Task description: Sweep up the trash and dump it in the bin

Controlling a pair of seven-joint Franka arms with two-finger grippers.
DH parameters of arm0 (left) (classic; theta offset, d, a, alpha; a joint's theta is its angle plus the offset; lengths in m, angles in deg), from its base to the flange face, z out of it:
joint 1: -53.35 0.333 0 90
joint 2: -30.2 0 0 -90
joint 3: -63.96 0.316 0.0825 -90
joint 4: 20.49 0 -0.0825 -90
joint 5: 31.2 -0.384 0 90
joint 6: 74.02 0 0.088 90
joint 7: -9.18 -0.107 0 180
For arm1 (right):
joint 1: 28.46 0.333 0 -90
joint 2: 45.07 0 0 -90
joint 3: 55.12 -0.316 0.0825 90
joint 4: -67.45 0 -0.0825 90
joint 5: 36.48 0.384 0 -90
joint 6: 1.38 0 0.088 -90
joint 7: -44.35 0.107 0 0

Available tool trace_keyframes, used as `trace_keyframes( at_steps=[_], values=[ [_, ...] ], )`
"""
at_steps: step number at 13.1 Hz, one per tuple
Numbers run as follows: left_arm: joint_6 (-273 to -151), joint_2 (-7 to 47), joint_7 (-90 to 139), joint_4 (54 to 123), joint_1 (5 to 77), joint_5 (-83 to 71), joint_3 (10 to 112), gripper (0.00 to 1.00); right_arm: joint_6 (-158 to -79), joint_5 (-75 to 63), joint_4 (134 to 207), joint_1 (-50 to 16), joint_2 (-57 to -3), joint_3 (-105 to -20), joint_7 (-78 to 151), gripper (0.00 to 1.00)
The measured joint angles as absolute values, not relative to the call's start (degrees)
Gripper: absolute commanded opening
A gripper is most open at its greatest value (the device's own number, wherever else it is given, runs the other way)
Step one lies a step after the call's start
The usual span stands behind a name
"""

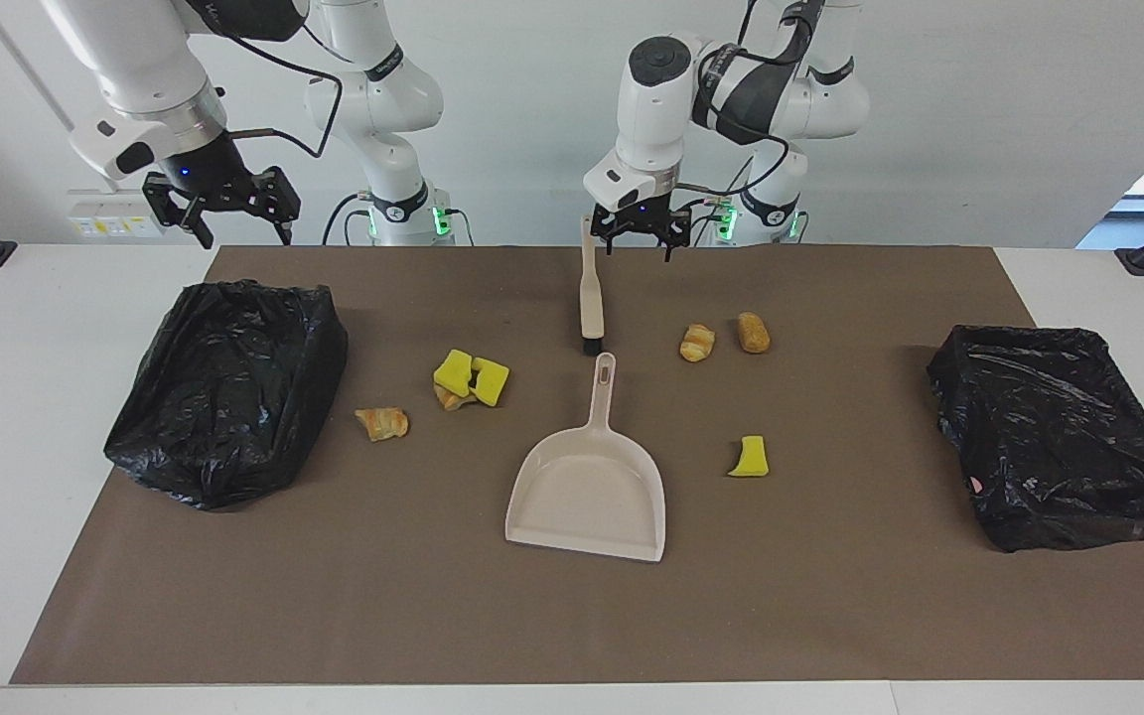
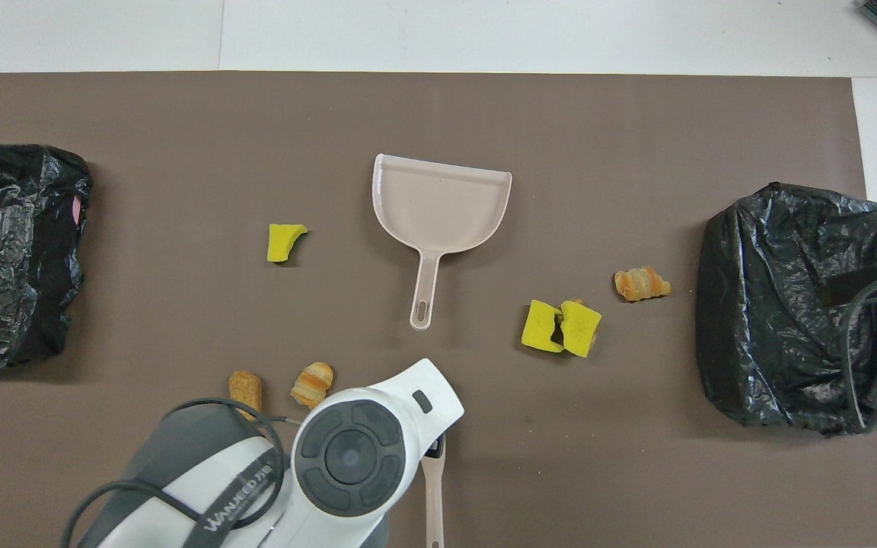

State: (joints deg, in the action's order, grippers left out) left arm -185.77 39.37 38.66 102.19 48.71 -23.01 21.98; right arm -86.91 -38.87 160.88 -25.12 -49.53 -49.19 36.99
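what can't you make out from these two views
- Overhead view: the left arm's wrist covers the left gripper and most of the brush, including its bristles.
- Overhead view: the right gripper is partly out of frame; only part of it and its cables show over the bin.
- Overhead view: the other bin is cut off by the edge.

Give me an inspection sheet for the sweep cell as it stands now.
Surface: brown mat over a white table.
Job's things: trash lies scattered on the mat; dustpan flat, with nothing in it; hand brush lying flat, nearer to the robots than the dustpan; two bins lined with black bags, one at each end.
Clutter: nothing seen.
Grippers: left gripper open, in the air beside the brush handle, holding nothing; right gripper open, waiting above the table by its own end's bin.
Cables: black leads run along both arms.
Surroundings: white wall, wall sockets.
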Motion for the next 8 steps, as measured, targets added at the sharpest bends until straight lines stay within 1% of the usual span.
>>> trace_keyframes(
  at_steps=[4,8],
  values=[
    [-193.3,38.7,46.2,109.2,48.7,-22.9,14.7,1.0,-86.9,-38.9,160.9,-25.1,-49.5,-49.2,37.0,1.0],
    [-196.3,38.5,52.1,112.5,48.7,-22.7,9.9,1.0,-87.0,-38.9,161.0,-25.0,-49.6,-49.3,36.8,1.0]
  ],
)
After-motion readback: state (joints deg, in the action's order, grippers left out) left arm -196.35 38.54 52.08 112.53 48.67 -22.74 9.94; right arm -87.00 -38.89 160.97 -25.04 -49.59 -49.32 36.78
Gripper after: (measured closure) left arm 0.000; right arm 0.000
